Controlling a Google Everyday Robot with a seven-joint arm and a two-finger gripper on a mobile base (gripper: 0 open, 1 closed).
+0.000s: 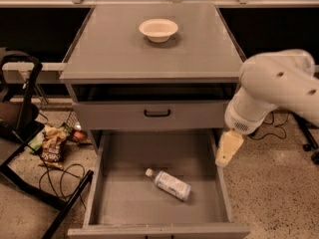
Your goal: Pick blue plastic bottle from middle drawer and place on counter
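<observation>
Centrally, the blue plastic bottle is shown lying on its side on the floor of the middle drawer, its white cap turned toward the back left. It is set a little right of the drawer's middle and apart from every wall, so room is left around it for a grasp from above. The drawer is pulled out beneath a closed drawer front with a black handle, which is why the bottle is exposed to the arm.

The gripper is held just beside the drawer's right wall, toward its rear, and is pointed downward. Nothing is carried by it, and how widely it is set cannot be told from this angle. The step in hand is judged to be the approach. A move leftward and down over the bottle is called for, with the grip taken across the bottle's long axis, since a round body lying flat may be rolled if nudged.

The counter above is the destination. A white bowl is placed near its rear edge, so the broad front part is offered for the bottle. Snack bags are scattered on the ground at the left.
</observation>
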